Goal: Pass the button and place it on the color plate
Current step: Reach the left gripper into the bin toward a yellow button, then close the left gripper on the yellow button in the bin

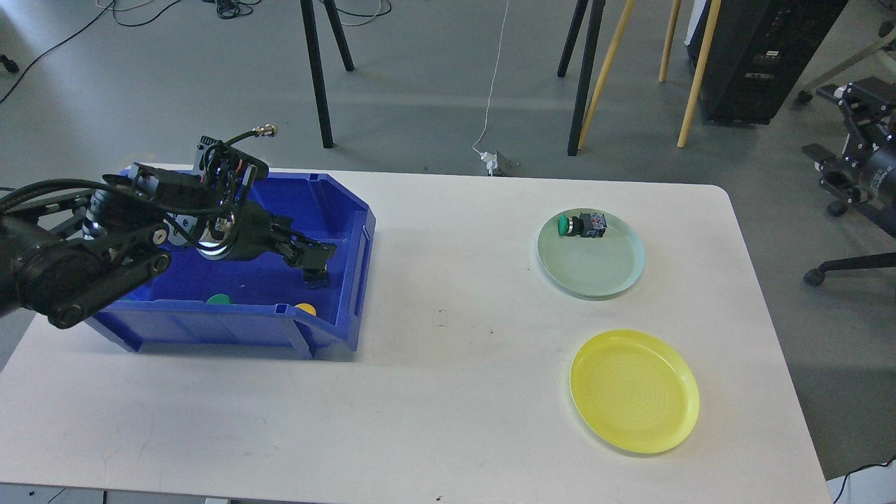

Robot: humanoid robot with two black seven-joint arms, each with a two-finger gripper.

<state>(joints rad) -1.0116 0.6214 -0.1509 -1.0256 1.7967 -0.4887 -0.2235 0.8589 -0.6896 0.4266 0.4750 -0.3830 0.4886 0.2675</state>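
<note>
Yellow button (305,308) in blue bin (350,231), just below left pincer (316,269).

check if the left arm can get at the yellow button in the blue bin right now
Probably yes. The left gripper is already inside the blue bin, just above the yellow button by the front wall, with nothing seen between them.

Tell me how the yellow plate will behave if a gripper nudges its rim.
The yellow plate looks like thin plastic, so probably light. On the smooth white table it would likely slide rather than tip. Its shallow raised rim may flex slightly.
</note>
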